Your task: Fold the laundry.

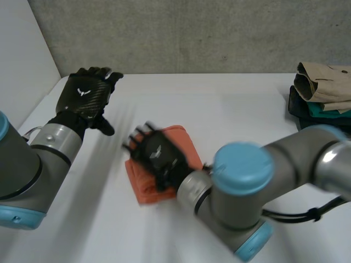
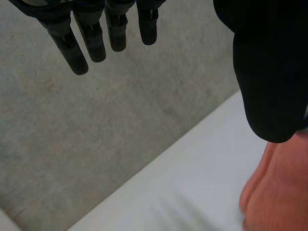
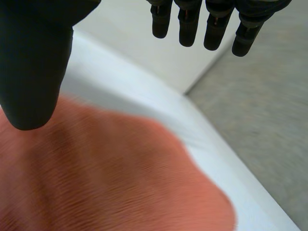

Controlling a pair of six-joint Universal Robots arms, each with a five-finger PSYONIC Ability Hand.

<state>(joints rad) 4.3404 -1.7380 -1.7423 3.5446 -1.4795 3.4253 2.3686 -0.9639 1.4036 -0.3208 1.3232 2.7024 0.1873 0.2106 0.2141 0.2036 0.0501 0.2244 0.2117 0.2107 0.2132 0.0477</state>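
Left hand [image 1: 88, 96] — over the far-left part of the table [image 1: 241, 104], near the back edge and well apart from the cloth. In the left wrist view its fingers [image 2: 77, 53] are straight and slightly spread, w/ the thumb off to one side. The hand is wide open and has nothing in it. A grey wall [image 2: 96, 134] lies past the fingertips.

Orange cloth [image 1: 185, 137] — approx. ctr of the table, toward the front, lying as a compact folded bundle. One rounded edge of it shows by the left thumb in the left wrist view.

Right hand [image 1: 159, 156] — palm down over the cloth, covering much of the bundle's middle. The forearm comes in from the front right. In the right wrist view the fingers [image 3: 190, 29] are straight and the thumb is held apart from them. The hand is open and nothing is pinched or gripped. The cloth lies under palm and thumb, w/ its edge short of the fingertips. Can't tell whether the palm presses on the fabric or sits just above it.

Stack of clothes [image 1: 323, 87] — far-right edge of the table, well apart from the cloth. It is beige on top, w/ teal under that and dark fabric at the bottom.
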